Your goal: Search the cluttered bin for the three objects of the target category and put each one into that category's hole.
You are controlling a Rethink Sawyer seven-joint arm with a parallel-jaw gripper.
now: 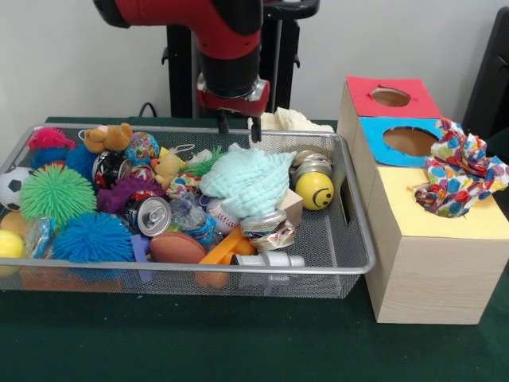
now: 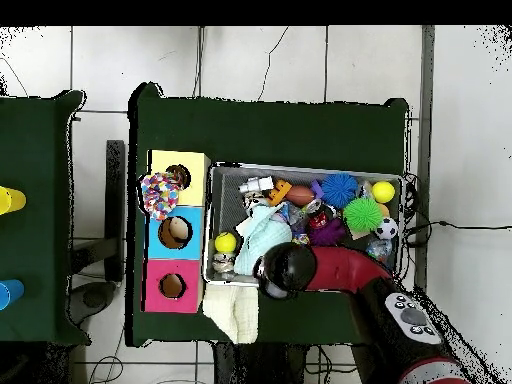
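A mint-green cloth point(image 1: 248, 179) point(image 2: 262, 235) lies crumpled on the clutter in the middle of the wire bin point(image 1: 350, 267). My gripper point(image 1: 239, 131) hangs just above the cloth's far edge. It is open, with nothing between its dark fingers. From overhead the arm's wrist point(image 2: 286, 270) covers the gripper. A wooden box stands beside the bin with red point(image 1: 390, 97), blue point(image 1: 409, 141) and yellow point(image 1: 445, 227) hole tops. A colourful dotted cloth point(image 1: 459, 169) point(image 2: 158, 195) sits stuffed in the yellow hole. A cream cloth point(image 1: 294, 119) point(image 2: 238, 312) lies on the table behind the bin.
The bin also holds a yellow smiley ball point(image 1: 315, 191), a green spiky ball point(image 1: 57, 195), a blue spiky ball point(image 1: 93, 237), a drink can point(image 1: 149, 215), a teddy point(image 1: 109, 138), a soccer ball point(image 1: 12, 185) and crushed cans point(image 1: 266, 227). The box stands close against the bin's side.
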